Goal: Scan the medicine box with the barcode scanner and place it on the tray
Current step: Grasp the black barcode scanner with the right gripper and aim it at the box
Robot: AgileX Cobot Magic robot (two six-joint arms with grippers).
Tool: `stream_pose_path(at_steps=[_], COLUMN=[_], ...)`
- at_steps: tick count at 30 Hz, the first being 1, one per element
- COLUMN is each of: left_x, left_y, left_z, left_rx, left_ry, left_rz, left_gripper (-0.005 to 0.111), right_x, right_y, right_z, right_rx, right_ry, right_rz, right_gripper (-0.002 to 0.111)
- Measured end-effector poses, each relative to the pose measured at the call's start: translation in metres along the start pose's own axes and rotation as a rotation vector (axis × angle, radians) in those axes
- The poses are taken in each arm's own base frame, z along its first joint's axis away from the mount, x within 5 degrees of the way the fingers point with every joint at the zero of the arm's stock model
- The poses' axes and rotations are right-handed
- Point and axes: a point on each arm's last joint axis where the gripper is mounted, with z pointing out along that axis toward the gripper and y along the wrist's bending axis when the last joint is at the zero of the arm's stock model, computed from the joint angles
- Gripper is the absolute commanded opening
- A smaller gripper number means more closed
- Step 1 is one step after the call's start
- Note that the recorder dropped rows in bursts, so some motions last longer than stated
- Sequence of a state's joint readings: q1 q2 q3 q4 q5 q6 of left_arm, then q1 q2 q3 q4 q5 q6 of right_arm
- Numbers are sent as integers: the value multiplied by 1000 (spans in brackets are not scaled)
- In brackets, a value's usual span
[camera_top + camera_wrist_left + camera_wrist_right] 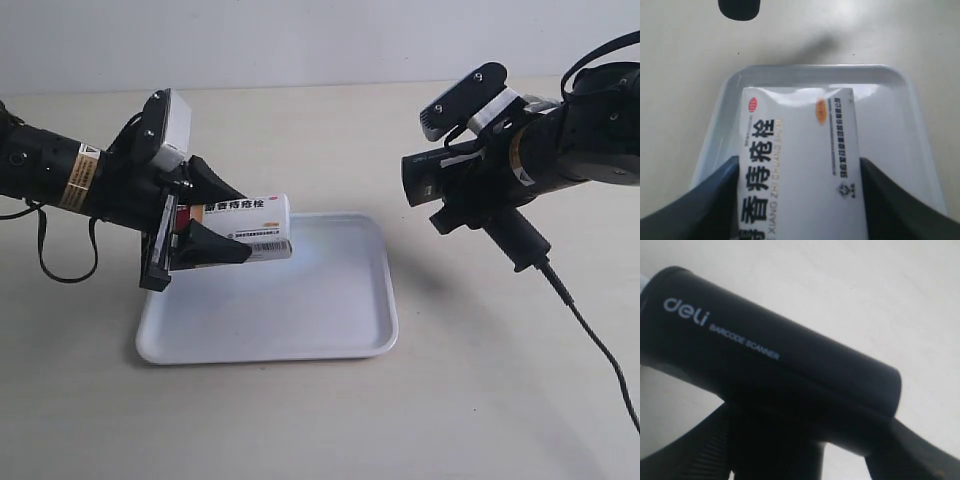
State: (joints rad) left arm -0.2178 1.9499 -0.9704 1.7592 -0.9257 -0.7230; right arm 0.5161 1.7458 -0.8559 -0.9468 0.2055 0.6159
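The white medicine box (250, 225) (800, 160) with black print hangs above the left part of the white tray (330, 330) (890, 105). My left gripper (215, 222) (799, 200), on the arm at the exterior view's left, is shut on the box, one finger on each long side. The black barcode scanner (450, 180) (775, 365) is lifted off the table right of the tray, its head turned toward the box. My right gripper (480, 195) (805, 450) is shut on the scanner's head, and the handle (518, 240) sticks out below it.
The scanner's thin black cable (600, 345) trails down over the pale table (480, 400) to the right front. A black cable (60, 265) loops under the arm at the exterior view's left. A dark object (739, 9) shows beyond the tray in the left wrist view.
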Motion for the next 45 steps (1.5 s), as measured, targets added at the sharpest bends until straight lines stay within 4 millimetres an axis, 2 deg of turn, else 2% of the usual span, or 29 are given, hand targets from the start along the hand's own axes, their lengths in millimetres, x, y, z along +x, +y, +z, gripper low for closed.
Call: stream_pose_path(at_steps=[5,11,16,25,35,45], left_x=[2,18,19,14,11,5], left_y=[2,4,4,4,2,1], left_z=[0,7,7,8,8,9], left_rx=[-20,-37,-47,-42,-26,-10], left_ry=[23,86,91,36,4,-78], left_rz=[46,49,46,48,50,47], left_gripper=[0,0,0,0,0,0], right_x=[0,0,0,13,3,9], right_y=[1,1,1,6,-8,-8], right_z=[0,0,0,1,-33,-33], right_rx=[-2,-6,-9,-23,54,49], right_ry=[0,3,4,42,-6,55], right_rz=[7,28,38,19,33,26], right_gripper=[0,0,0,0,0,0])
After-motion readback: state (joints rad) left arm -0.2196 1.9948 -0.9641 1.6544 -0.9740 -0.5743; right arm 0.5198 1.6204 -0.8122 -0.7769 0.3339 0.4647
